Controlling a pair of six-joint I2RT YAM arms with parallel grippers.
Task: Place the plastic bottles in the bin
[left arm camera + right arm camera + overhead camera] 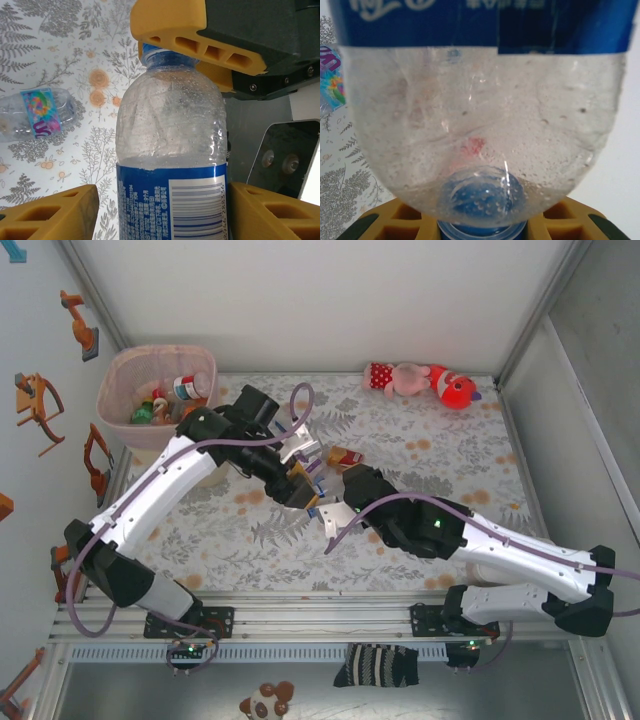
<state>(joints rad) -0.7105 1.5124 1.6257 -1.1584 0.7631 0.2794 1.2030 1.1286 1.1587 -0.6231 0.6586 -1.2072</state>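
a clear bottle point(170, 150) of thin, crinkled plastic is held above the middle of the counter point(450, 460). it has a rounded shoulder beaded with droplets inside, a glossy blue label with a white barcode panel and a blue cap. the right pincer point(482, 225), with ribbed yellow pads on dark housings, is clenched on that cap. the left pincer point(162, 210) straddles the labelled body without gripping it: one pad sits right against the label and a strip of cloth shows between the other pad and the bottle. a second bottle point(35, 117), clear and dented with a bright multicoloured label, lies on its side on the counter nearby. the bin point(125, 375), pale pink perforated plastic with rounded corners, stands in the far left corner with several bottles point(185, 388) inside. the counter wears a pale cloth printed with grey ferns and small orange flowers. plain white walls point(300, 290) close it in, and a soft pink-and-red plush toy point(420, 380) lies along the far edge.
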